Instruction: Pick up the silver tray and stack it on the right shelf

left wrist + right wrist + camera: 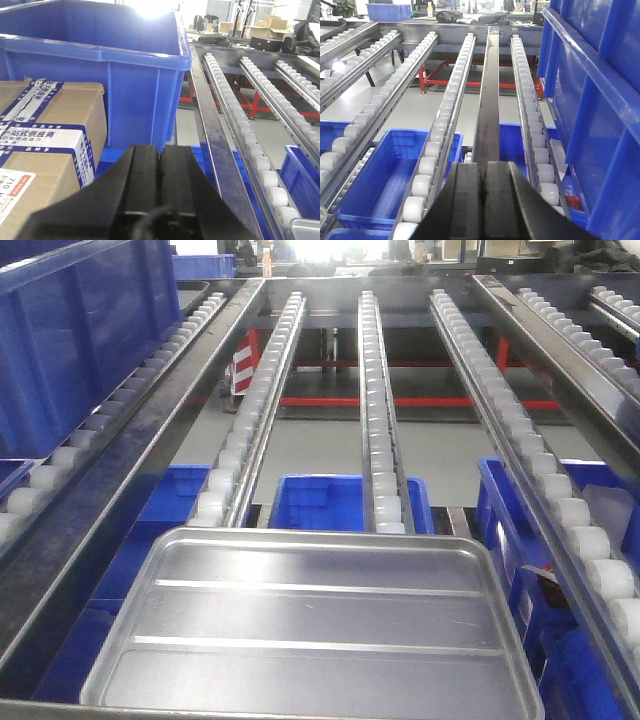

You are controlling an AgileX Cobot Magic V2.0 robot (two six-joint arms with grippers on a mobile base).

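Grey workshop floor and a red frame (400, 402) showing through the right shelf (375, 390), its white roller tracks running away from the cameras. Flat on the near ends of those tracks, the silver tray (320, 630), floor ridges crosswise, near rim cut off by the picture's edge.

Shut tight, the left gripper (160, 165), fingers pressed together with nothing between them. Low and to its right, apart from it, one corner of the tray. Straight ahead of it a big blue bin (100, 60); to its left, taped cardboard boxes (50, 130).

Likewise closed and empty, the right gripper (481, 177), pointing along a dark rail (489, 100) between two roller tracks. Below and left of it a blue crate (385, 175); close on its right a tall blue wall (590, 110). At its far lower left a pale sliver, possibly the tray's corner.
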